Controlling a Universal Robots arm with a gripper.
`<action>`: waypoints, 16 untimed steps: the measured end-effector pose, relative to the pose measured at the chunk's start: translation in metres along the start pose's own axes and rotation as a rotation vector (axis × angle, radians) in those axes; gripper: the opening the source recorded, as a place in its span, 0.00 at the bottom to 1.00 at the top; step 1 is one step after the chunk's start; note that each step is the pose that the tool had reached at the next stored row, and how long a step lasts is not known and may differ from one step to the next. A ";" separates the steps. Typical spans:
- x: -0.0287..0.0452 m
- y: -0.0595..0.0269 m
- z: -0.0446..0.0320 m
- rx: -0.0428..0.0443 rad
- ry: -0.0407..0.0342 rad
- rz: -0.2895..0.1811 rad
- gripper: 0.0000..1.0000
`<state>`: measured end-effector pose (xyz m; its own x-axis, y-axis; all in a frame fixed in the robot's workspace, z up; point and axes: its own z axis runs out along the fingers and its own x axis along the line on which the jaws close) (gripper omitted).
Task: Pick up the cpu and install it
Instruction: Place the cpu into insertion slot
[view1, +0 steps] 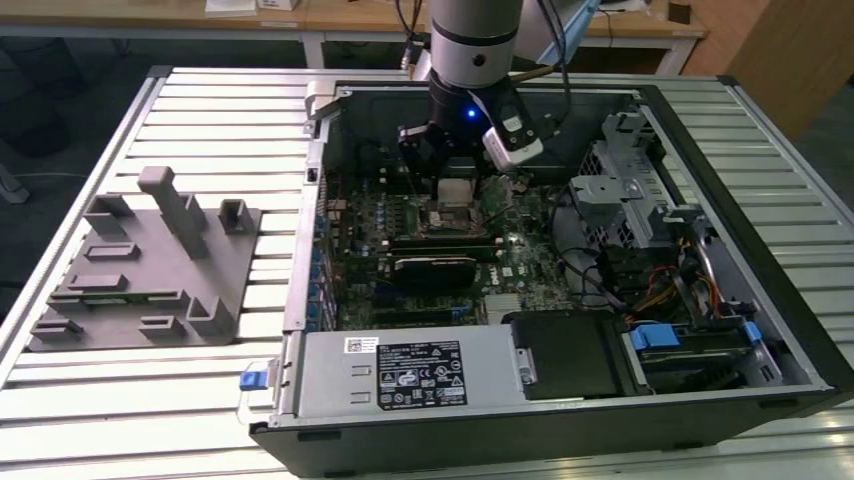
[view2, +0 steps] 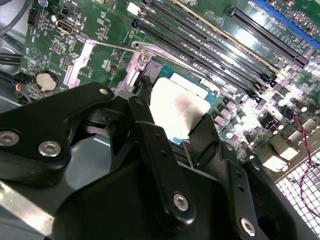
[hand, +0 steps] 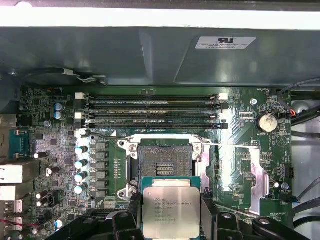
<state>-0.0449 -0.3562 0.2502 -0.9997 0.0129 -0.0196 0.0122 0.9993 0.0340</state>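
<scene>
The cpu (hand: 171, 212), a flat square chip with a pale silvery top, hangs between the two black fingers (hand: 134, 212) of my gripper (hand: 171, 216), which is shut on it. In the first wrist view it sits just short of the open, empty socket (hand: 165, 160) on the green motherboard, with the retention frame swung back. In the second wrist view the cpu (view2: 177, 107) hovers over the board, gripped on two opposite edges. In the exterior view the gripper (view1: 457, 188) is down inside the open computer case (view1: 310, 180), over the socket area.
A grey plastic tray (view1: 147, 270) with upright posts lies on the slatted table at the exterior view's left. Inside the case are memory slots (hand: 150, 110), a black rectangular module (view1: 434, 268), the power supply (view1: 400, 375) and a drive cage (view1: 634, 195) with cables.
</scene>
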 end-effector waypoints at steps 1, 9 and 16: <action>0.0000 0.0000 0.0000 0.0000 0.0000 0.000 0.55; 0.0000 0.0000 0.0001 0.0000 0.0000 0.000 0.55; 0.0000 0.0000 0.0001 0.0013 -0.0023 0.068 0.55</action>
<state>-0.0449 -0.3562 0.2501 -0.9965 0.0810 -0.0196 0.0803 0.9962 0.0339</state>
